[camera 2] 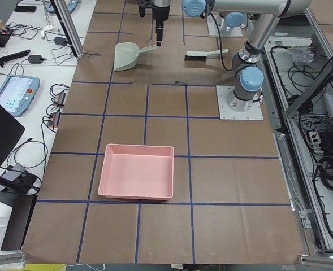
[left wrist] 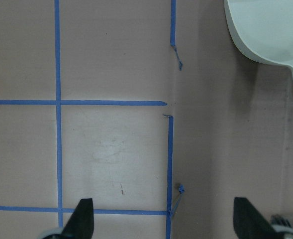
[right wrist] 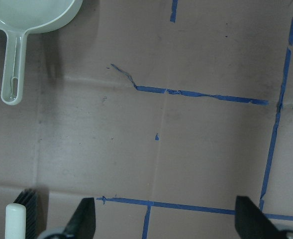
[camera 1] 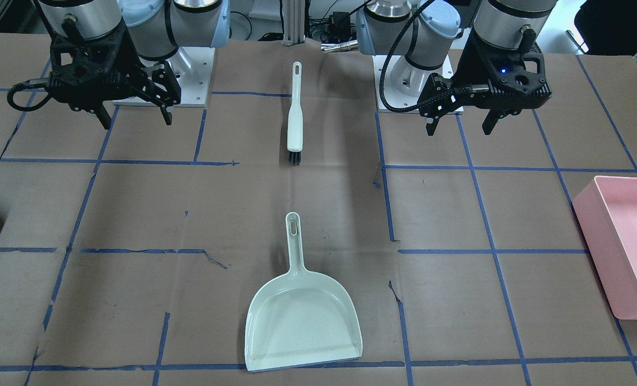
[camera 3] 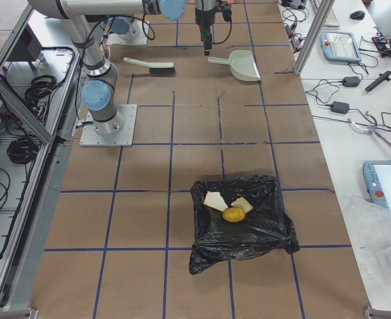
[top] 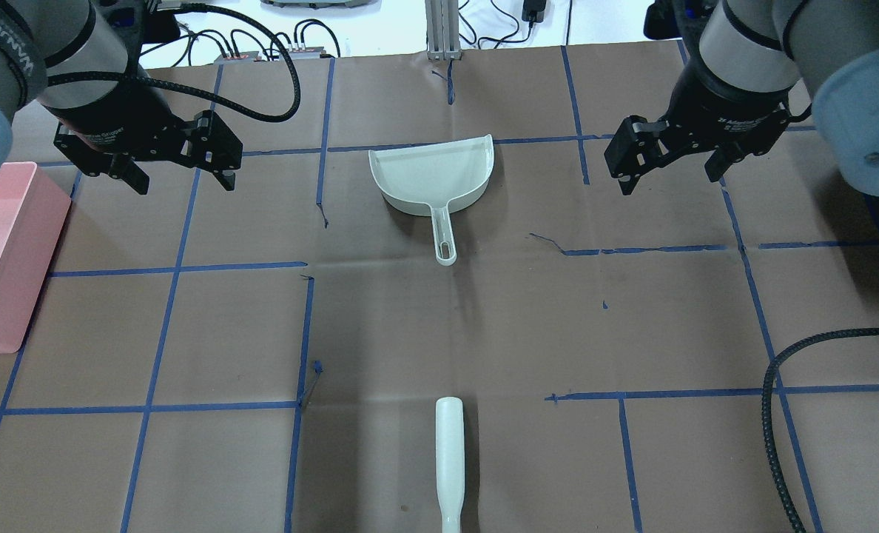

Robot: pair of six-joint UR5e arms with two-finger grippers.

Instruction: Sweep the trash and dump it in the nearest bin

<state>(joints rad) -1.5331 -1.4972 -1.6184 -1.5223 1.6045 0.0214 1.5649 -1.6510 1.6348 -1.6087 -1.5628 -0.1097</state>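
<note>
- My left gripper hangs above the brown-papered table, jaws spread wide, with nothing between them.
- My right gripper hangs the same way on the other side, jaws wide and holding nothing.
- The dustpan lies flat between my two grippers, its handle pointing toward my base. The brush lies nearer my base, in line with that handle but apart from it.
- The trash is well away from both my hands. The potato sits in the black-lined bin toward the table's end on my right, with the first bread piece and the second bread piece just beside it.
- A pink bin stands toward the end on my left.
</note>
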